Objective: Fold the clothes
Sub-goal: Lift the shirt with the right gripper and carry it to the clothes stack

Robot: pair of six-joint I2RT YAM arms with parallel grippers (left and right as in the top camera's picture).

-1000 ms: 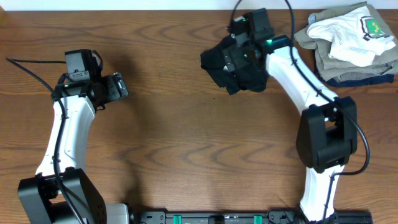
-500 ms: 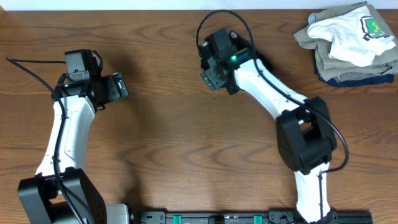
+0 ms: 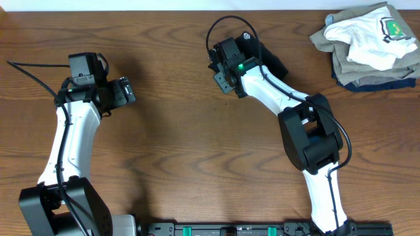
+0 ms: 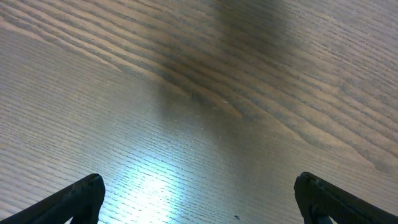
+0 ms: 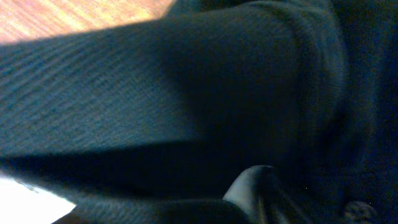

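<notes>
Overhead, the right arm stretches up to the top centre of the frame, and the right gripper [image 3: 224, 77] sits there right on top of the shirt [image 3: 270, 62]. Most of the black shirt is hidden under the wrist; just a dark wedge pokes out to the right of it, lying on the table [image 3: 184, 151].

Over to the right wrist view, and it's black cloth wall to wall! Ribbed fabric fills the frame, with a sliver of wood in the upper left corner. A white label [image 5: 34, 194] peeks in at the lower left, a button [image 5: 357, 209] at the lower right. One pale fingertip [image 5: 254, 184] shows through the folds at bottom centre, and the gripper is closing on a bunch of that shirt, close against the lens.

On the other side, the left gripper [image 3: 122, 92] hangs over bare wood at the upper left, well apart from the shirt. Its wrist view shows the two dark fingertips [image 4: 81, 196] in the bottom corners, spread wide, gripping nothing, only wood grain and a patch of glare between them.

In the top right corner sits a pile [image 3: 341, 62] of folded clothes, a white garment [image 3: 364, 42] crumpled on top, well clear of both grippers.
</notes>
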